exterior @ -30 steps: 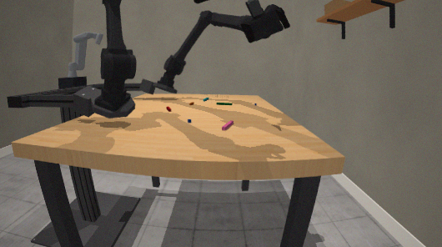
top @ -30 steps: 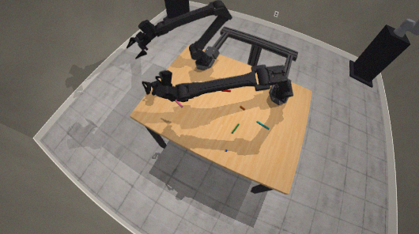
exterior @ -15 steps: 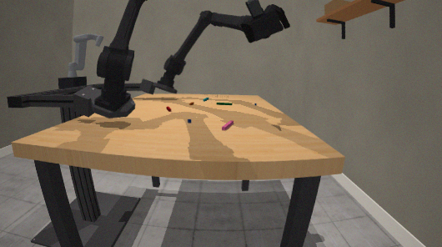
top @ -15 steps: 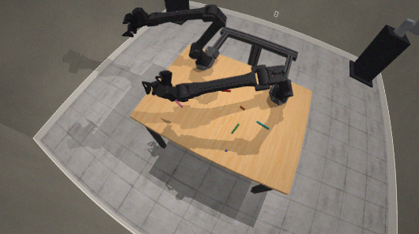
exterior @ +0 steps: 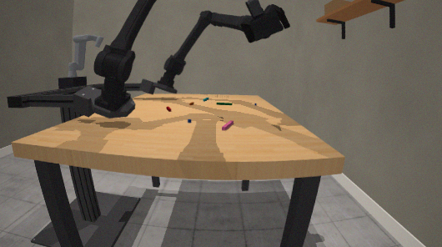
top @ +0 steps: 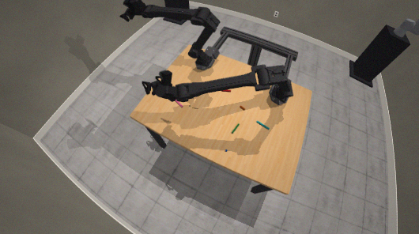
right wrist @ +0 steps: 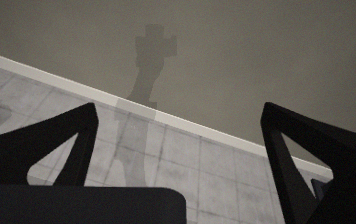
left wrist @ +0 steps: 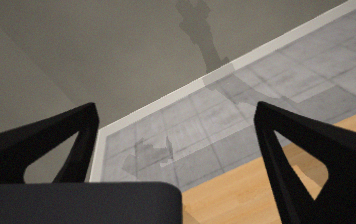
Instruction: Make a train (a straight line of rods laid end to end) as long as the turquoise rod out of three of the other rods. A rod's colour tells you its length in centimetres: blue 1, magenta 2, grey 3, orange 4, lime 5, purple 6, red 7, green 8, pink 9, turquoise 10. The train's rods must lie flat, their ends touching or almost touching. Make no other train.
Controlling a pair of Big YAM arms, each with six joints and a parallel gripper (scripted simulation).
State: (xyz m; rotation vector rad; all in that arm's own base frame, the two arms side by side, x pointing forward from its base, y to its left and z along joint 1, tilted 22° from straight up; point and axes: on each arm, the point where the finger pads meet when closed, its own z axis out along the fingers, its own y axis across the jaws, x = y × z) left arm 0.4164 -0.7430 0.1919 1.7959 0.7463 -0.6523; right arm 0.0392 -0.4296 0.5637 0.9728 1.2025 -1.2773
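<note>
Step in hand: selection and first approach; no train is formed. My left gripper (top: 152,82) (exterior: 269,34) (left wrist: 176,111) is raised above the bench (top: 277,169) (exterior: 271,162), jaws fully apart, carrying nothing. My right gripper (top: 123,15) (right wrist: 179,112) is out beyond the bench edge, jaws likewise apart and unloaded.

Reference part: the turquoise rod (top: 262,125) (exterior: 206,99), lying flat. Recommended parts: the green rod (top: 235,128) (exterior: 224,103) and two blue rods, since 8 + 1 + 1 equals 10. The green rod lies near the turquoise rod. The far blue rod (top: 226,150) (exterior: 255,104) lies apart, beyond the green rod. The near blue rod (exterior: 189,121) lies between the red rod (top: 226,90) (exterior: 168,108) and the pink rod (top: 179,103) (exterior: 228,125); I cannot make it out from above. Leave red, pink and the orange rod (top: 242,107) (exterior: 192,103) in place.

Next move: leave the green rod as the base. Lower the left jaws over the far blue rod, close squarely, and set it flat against one green end, in line. Caution: so short a rod may twist or tip in the grip; excess end pressure may skew the green rod.
</note>
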